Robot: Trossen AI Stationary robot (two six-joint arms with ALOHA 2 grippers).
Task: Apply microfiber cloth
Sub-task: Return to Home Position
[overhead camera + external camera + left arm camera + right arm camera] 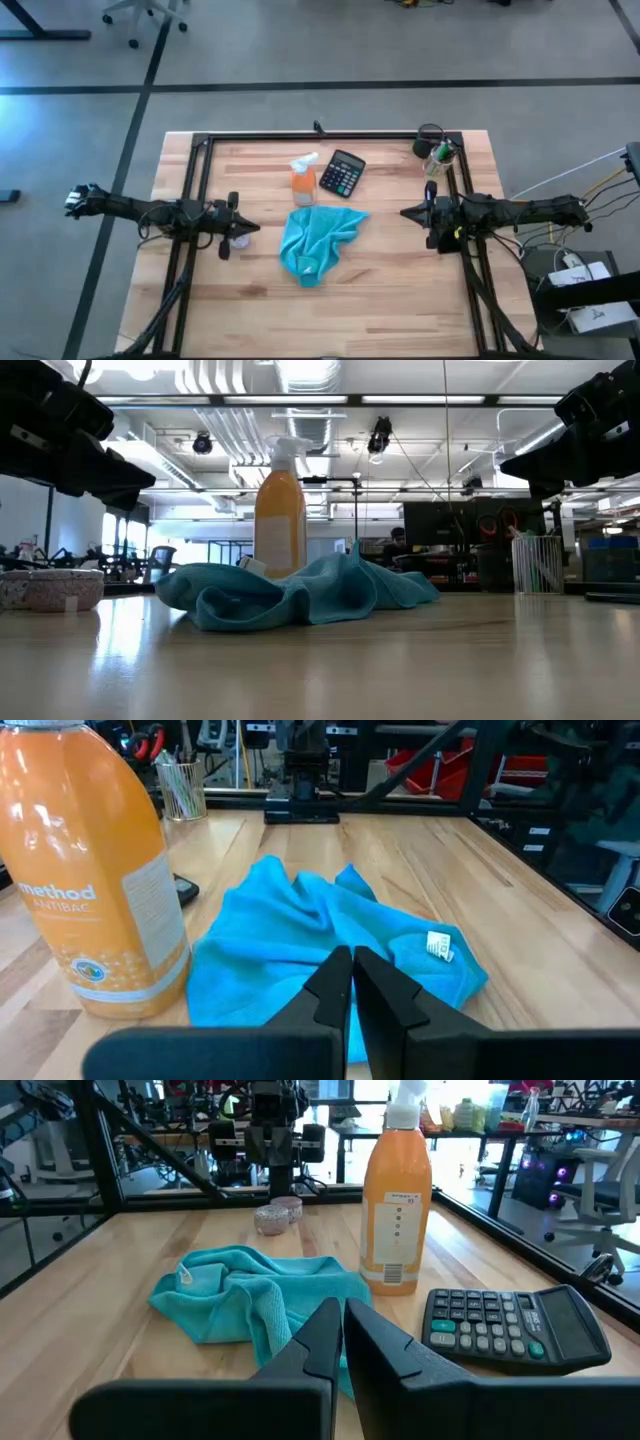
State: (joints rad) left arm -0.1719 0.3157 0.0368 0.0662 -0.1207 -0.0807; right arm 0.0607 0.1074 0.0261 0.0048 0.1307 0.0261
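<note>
The turquoise microfiber cloth lies crumpled on the wooden table at its middle, its small white tag showing on one corner. Just beyond its far edge stand an orange spray bottle and a black calculator. My left gripper hovers shut above the table to the cloth's left, pointing at it. My right gripper hovers shut to the cloth's right, also pointing at it. Neither touches the cloth.
A small round dish sits under my left gripper. A wire cup with pens and a black ring stand at the far right corner. A black frame borders the work area. Bare wood lies toward the near edge.
</note>
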